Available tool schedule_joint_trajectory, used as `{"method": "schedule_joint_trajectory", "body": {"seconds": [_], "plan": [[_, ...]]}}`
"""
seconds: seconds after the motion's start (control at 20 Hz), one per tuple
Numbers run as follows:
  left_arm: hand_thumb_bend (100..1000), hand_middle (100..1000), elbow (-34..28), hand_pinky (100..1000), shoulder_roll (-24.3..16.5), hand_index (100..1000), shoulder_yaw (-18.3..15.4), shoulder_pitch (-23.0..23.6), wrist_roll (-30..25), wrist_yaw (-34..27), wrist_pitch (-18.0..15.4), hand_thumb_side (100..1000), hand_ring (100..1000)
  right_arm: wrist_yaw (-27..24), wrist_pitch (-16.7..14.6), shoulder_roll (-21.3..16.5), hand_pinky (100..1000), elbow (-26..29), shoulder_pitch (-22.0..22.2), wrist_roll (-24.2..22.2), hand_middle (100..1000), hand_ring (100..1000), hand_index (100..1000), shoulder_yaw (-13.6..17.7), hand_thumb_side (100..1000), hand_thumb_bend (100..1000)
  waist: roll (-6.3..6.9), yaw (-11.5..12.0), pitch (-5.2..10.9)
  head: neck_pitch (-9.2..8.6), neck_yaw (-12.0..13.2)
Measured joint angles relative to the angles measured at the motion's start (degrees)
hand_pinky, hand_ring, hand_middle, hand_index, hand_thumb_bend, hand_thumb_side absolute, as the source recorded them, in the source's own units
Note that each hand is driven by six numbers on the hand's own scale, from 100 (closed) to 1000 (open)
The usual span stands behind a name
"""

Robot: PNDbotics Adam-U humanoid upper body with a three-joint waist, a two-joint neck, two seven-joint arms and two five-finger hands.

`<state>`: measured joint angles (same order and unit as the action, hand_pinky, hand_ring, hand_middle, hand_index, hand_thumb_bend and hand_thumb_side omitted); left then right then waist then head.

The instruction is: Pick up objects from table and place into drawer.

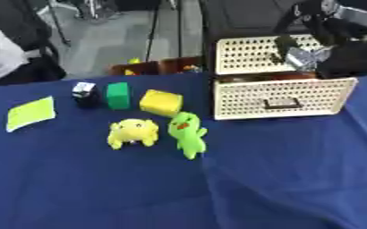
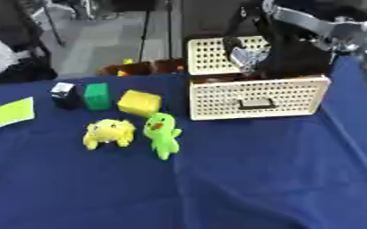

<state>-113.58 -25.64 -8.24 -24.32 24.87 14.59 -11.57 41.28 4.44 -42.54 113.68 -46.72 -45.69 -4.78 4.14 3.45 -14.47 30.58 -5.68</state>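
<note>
Our right hand (image 1: 296, 56) hangs over the open drawer (image 1: 284, 98); we can't tell its fingers' state. No writing reads on the toys (image 1: 186, 132) on the worktop (image 1: 280, 179).

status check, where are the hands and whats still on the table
Right hand over open drawer, grip unclear. Left hand out of view. Two plush toys, three blocks remain. Nothing blocking.

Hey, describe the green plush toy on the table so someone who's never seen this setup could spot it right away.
Start at the white perforated drawer box on the blue table and look to its left. Two soft toys sit side by side there, in front of a yellow block. The green plush toy is the one nearer the drawer box, tall and bright green, while its neighbour, the yellow plush toy, is rounder.
</note>
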Motion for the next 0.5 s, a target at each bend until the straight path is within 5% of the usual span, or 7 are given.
{"method": "schedule_joint_trajectory", "body": {"seconds": [0.2, 0.35, 0.5], "plan": [[341, 831, 0.00, 725, 0.31, 895, 0.01, 0.00, 0.00, -0.03, 0.00, 1000, 803, -0.10, 0.15, -0.05, 100, 0.00, 1.16, -1.35, 198, 174, 845, -0.06, 700, 100, 0.00, -0.14, 0.00, -0.18, 0.00], [339, 832, 0.00, 722, 0.45, 895, 0.07, 0.00, 0.00, -0.17, -0.01, 1000, 803, -0.81, -0.60, -0.09, 100, 0.01, 2.07, -3.57, 100, 167, 858, -0.10, 643, 178, 0.02, -0.19, 0.00, -0.50, 0.00], [333, 832, 0.00, 720, 0.45, 896, 0.15, 0.00, 0.03, -0.32, -0.05, 1000, 803, -1.07, -1.63, -0.39, 100, 0.01, 3.04, -5.36, 100, 154, 851, 0.01, 555, 223, 0.03, -0.22, 0.00, -0.52, 0.02]]}}
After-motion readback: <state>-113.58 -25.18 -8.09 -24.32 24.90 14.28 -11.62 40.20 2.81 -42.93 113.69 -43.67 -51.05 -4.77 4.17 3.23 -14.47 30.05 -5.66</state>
